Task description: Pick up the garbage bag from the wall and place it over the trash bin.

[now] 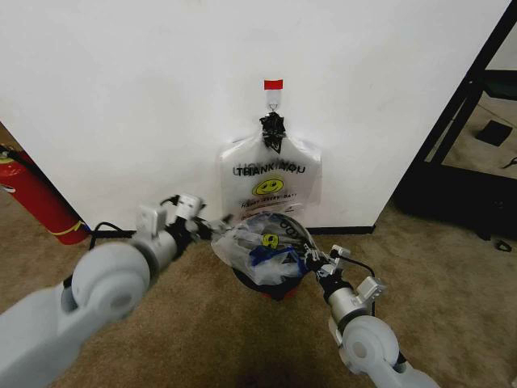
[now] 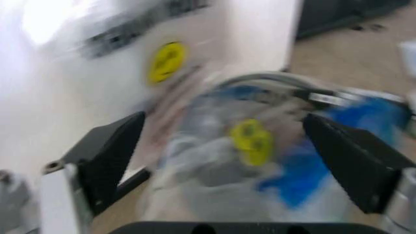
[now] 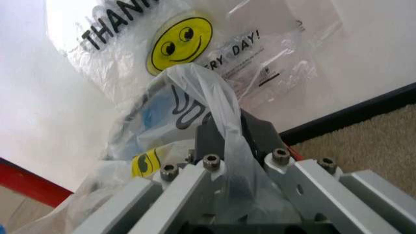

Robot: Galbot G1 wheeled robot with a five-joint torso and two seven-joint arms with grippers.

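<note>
Garbage bag [image 1: 260, 246] spread over the trash bin [image 1: 275, 287], below the wall [image 1: 161, 81] hook.

Our right gripper [image 3: 224, 141] clamps a bag fold; our left gripper [image 2: 221, 156] gapes wide, seemingly around blurred plastic, contact unclear.

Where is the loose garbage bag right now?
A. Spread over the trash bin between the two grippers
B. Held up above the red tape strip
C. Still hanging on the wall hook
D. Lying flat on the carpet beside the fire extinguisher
A: the garbage bag lies crumpled over the trash bin, with the left gripper at one side and the right gripper pinching the other.
</note>
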